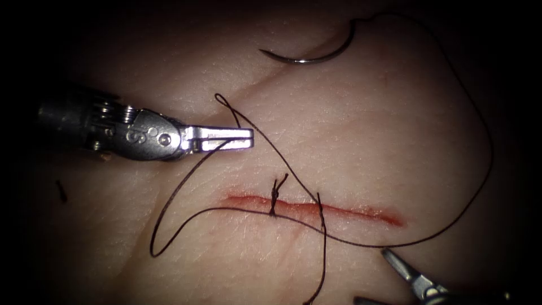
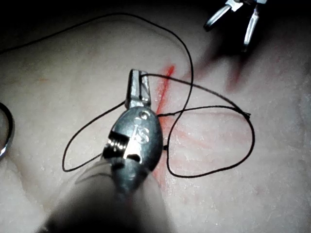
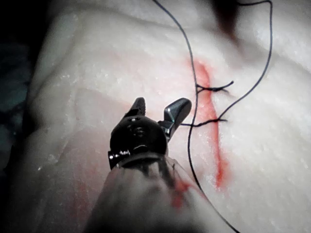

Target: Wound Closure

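On the tissue (image 1: 350, 124), above the cut (image 1: 316, 208): the needle (image 1: 310, 55) is lying free, held by neither tool and not in the tissue.
Left tool (image 1: 248, 137): jaws are closing on the thread (image 1: 485, 164) – gripping it above the cut's left end.
Right tool (image 3: 158, 112): jaws are standing apart, holding nothing, below the cut's right end.
Knot (image 1: 275, 195): sitting tied across the cut (two short tails up).
Handling: I judge the needle stiff, slick, light – best gripped mid-curve; the thread limp, prone to tangling.

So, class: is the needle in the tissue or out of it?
Out. The needle lies free on the tissue, above the cut, held by neither tool.
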